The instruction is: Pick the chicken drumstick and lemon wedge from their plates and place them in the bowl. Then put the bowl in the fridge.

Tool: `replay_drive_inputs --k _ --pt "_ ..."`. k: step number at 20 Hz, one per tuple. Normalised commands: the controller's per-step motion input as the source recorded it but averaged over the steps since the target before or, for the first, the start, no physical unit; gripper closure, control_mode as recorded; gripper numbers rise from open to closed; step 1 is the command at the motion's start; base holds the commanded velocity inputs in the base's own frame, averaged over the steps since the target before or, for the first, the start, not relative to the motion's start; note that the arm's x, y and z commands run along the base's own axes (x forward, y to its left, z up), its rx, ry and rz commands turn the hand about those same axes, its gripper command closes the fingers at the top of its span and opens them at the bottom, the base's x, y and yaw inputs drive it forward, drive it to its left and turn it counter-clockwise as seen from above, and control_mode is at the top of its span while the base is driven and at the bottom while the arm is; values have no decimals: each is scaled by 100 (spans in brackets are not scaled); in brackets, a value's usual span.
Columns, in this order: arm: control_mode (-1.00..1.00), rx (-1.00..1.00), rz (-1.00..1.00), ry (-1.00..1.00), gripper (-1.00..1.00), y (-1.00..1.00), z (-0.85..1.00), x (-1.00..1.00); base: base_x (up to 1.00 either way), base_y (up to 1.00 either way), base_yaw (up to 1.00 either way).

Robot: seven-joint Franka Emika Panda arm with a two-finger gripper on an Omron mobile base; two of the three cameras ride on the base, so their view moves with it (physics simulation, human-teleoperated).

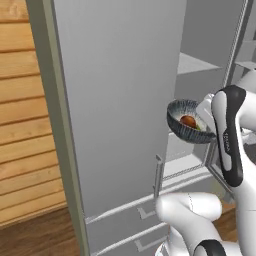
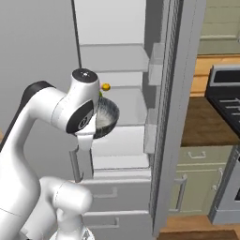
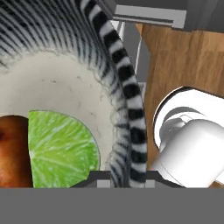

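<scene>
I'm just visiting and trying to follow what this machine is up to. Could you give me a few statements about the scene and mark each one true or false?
1. The fridge door stands open. True.
2. The bowl is empty. False: the chicken drumstick and the lemon wedge lie in it.
3. The bowl rests on the wooden floor. False: it is up at the level of the fridge's shelves.
4. The claw is at the bowl's rim. True.
5. The bowl's outside is plain white. False: it is dark with pale stripes.

base views: behind arm, share open fridge | hand view: close over bowl
</scene>
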Motion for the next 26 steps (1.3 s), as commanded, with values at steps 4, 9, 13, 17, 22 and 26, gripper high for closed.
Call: replay_drive_inputs --k 4,9,13,17,22,26 --pt "100 0 0 0 100 0 0 0 -29 -1 22" --pt "100 0 0 0 100 0 0 0 -71 -27 13" --pt "100 0 0 0 100 0 0 0 -48 -28 6" --pt "100 0 0 0 100 0 0 0 3 -30 0" --pt "100 0 0 0 100 0 0 0 8 -35 -17" --pt "100 0 0 0 100 0 0 0 8 -21 -22"
